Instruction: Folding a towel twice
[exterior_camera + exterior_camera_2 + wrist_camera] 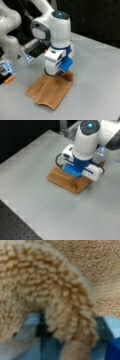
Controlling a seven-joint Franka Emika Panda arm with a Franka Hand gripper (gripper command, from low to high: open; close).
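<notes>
The orange-brown towel (50, 91) lies on the grey table in both front views as a rumpled, folded rectangle (63, 180) with ridges running along it. My gripper (60, 73) holds its far edge raised above the table, and the white and blue hand (76, 171) hides the fingertips. In the wrist view a thick hump of terry cloth (50, 290) bulges up close to the camera and runs down between the two grey-blue fingers (31, 326), so the gripper is shut on a bunch of towel. Flat towel (100, 265) shows behind the hump.
The grey table (100, 82) stretches around the towel in both front views. The arm's white base (10, 42) and a small orange and black object (8, 79) stand at a front view's left. A perforated black board (15, 227) borders the table at a front view's bottom left.
</notes>
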